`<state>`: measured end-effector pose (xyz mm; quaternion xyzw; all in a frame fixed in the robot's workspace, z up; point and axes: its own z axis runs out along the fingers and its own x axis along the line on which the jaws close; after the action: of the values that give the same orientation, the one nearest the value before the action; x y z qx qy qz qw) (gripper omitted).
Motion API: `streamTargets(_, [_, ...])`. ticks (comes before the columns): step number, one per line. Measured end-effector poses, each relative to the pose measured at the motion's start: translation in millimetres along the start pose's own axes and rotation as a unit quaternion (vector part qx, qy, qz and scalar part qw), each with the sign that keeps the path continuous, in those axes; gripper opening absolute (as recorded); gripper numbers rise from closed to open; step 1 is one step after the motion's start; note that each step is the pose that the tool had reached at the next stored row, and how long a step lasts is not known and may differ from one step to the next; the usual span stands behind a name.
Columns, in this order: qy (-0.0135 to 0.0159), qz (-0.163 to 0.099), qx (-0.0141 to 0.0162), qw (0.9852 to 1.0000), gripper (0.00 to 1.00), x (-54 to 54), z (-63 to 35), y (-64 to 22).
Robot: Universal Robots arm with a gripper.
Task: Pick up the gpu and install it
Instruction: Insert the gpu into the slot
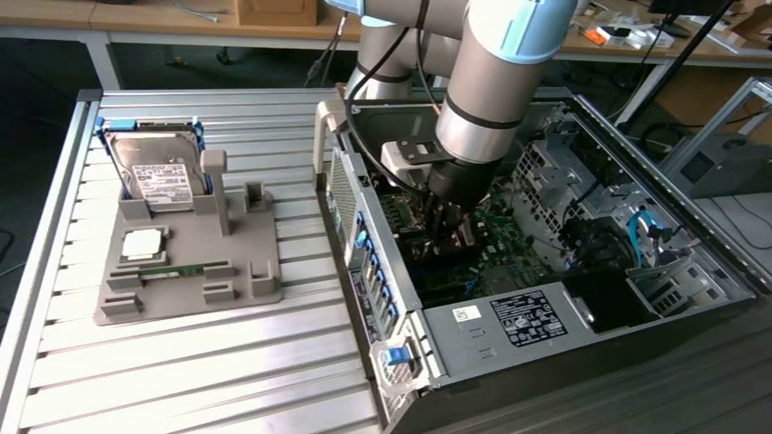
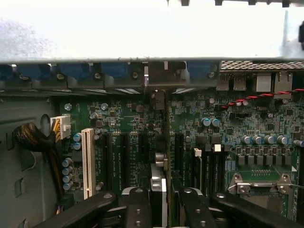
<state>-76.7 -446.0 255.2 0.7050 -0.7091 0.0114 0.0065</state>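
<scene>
The gripper [image 2: 161,209] is down inside the open PC case [image 1: 483,334], clamped on the gpu [image 2: 164,156], which it holds edge-on. The card sits right over the motherboard [image 2: 123,123], lined up with the black expansion slots beside the white slot [image 2: 88,161].

Tight fit inside the open computer case [image 1: 531,271]. The arm [image 1: 483,108] drops through the open side, jaws closed on the gpu [image 2: 164,156] held edge-on over the motherboard slots [image 2: 142,152]. Case rear wall [image 2: 142,76] sits close ahead, white slot [image 2: 88,161] and cable bundle [image 2: 35,140] crowd one side, capacitors [image 2: 261,140] the other.
</scene>
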Motion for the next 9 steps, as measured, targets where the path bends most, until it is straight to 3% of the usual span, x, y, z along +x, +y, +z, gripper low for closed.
streamTargets(9, [-0.0001,0.000,-0.0009,1.0000,0.27,0.1,3.9,0.0])
